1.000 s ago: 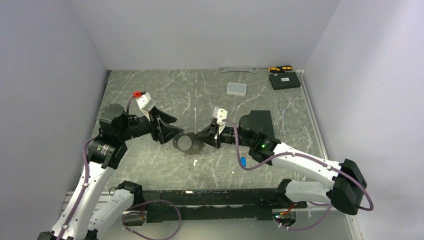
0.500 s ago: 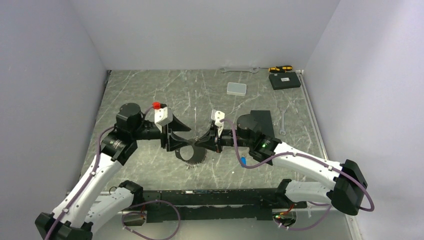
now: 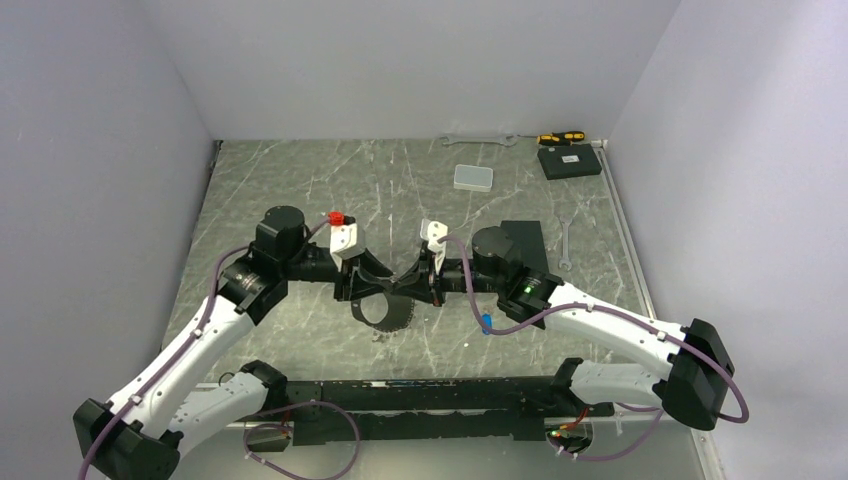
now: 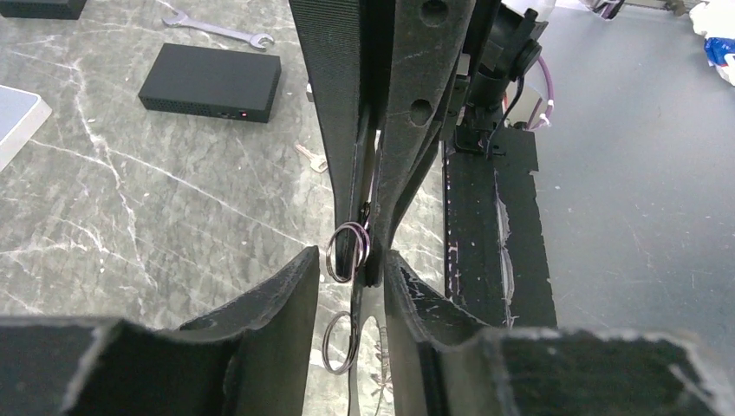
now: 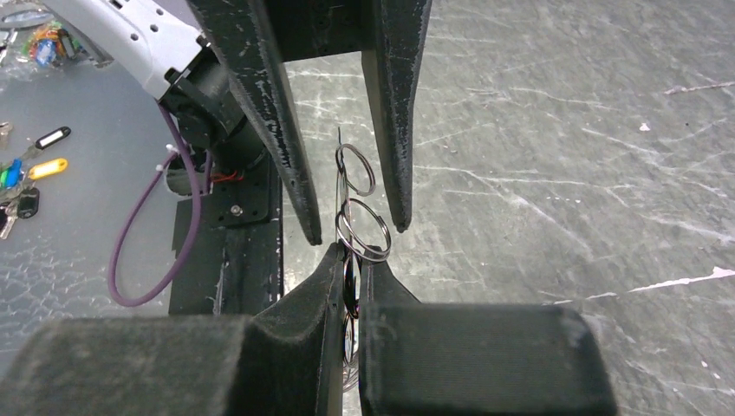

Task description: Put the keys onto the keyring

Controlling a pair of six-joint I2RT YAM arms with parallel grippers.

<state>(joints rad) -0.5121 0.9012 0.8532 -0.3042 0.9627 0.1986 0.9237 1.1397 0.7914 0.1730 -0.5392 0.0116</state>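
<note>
– any writing you can read here?
– nothing. the black box at the table's far right corner carries a small pale label, too small to make out.
– and the key tags at the left edge of the right wrist view?
– white and yellow faces, no legible letters.
</note>
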